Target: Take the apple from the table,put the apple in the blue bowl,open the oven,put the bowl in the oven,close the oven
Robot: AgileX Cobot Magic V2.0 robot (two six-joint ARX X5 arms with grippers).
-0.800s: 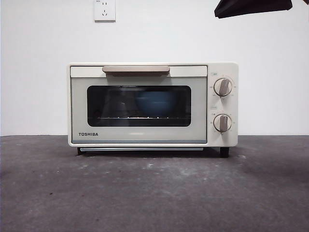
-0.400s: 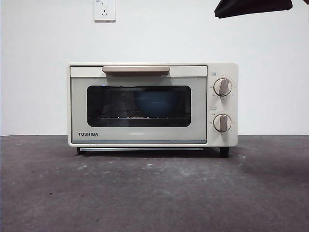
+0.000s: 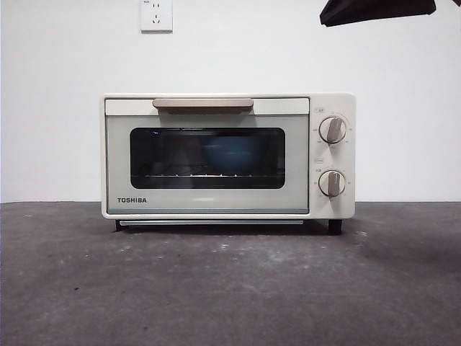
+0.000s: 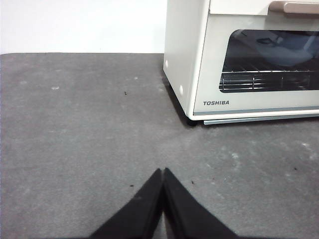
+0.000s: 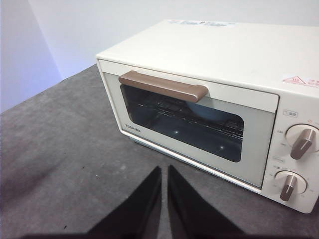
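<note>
With the oven [image 3: 227, 155] door shut on the blue bowl [image 3: 232, 155] inside, apple unseen, both my left fingers [image 4: 163, 172] and right fingers [image 5: 164, 169] are pressed closed and empty above the table [image 3: 230, 288], so I judge nothing remains but resting.
</note>
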